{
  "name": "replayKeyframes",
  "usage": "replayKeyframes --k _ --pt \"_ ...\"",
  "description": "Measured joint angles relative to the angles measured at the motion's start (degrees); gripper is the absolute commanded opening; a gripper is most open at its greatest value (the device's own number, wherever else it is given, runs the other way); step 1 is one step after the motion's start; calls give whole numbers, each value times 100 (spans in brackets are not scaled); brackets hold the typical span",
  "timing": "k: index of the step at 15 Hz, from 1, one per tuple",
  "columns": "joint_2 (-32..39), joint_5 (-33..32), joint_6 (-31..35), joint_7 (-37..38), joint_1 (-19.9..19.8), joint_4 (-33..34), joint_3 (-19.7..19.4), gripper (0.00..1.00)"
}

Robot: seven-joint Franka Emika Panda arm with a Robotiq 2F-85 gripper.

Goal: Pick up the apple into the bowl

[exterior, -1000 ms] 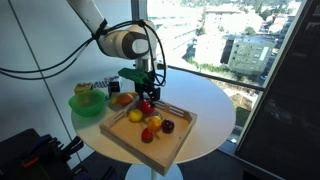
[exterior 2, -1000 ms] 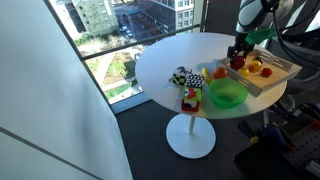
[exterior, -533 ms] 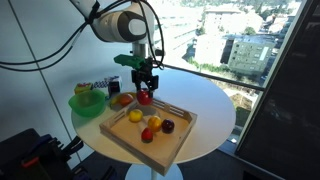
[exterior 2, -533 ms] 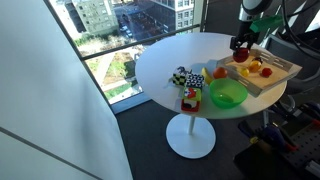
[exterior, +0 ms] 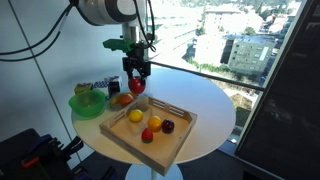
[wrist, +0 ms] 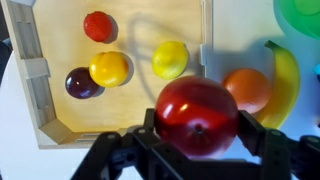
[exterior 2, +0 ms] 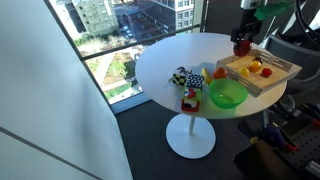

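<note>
My gripper (exterior: 137, 84) is shut on the glossy red apple (wrist: 196, 114) and holds it in the air above the table, beside the wooden tray's edge. The apple also shows in both exterior views (exterior: 137, 86) (exterior 2: 241, 46). The bright green bowl (exterior: 87, 102) stands on the white table to the side of the tray, apart from the apple; it also shows in an exterior view (exterior 2: 227, 94) and its rim at the top right corner of the wrist view (wrist: 300, 14).
The wooden tray (wrist: 40, 70) holds a small red fruit (wrist: 98, 26), two yellow fruits (wrist: 109, 68) (wrist: 170, 59) and a dark purple fruit (wrist: 80, 83). An orange (wrist: 248, 88) and a banana (wrist: 285, 80) lie between tray and bowl. Small boxes (exterior 2: 186, 78) stand by the bowl.
My gripper has lifted the apple up out of the tray and carried it toward the bowl's side of the table. The fruits left in the tray have not moved.
</note>
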Motion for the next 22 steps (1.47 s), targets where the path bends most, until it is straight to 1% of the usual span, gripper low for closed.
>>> replayKeyframes --k 8,17,18,22 --pt "-753 3 -432 -26 116 -464 238 56" --pt "-1264 79 -655 -111 359 -907 505 56" --pt "-1273 109 -655 -140 373 -935 514 81" --pt "-1237 113 -652 -144 373 -946 519 81"
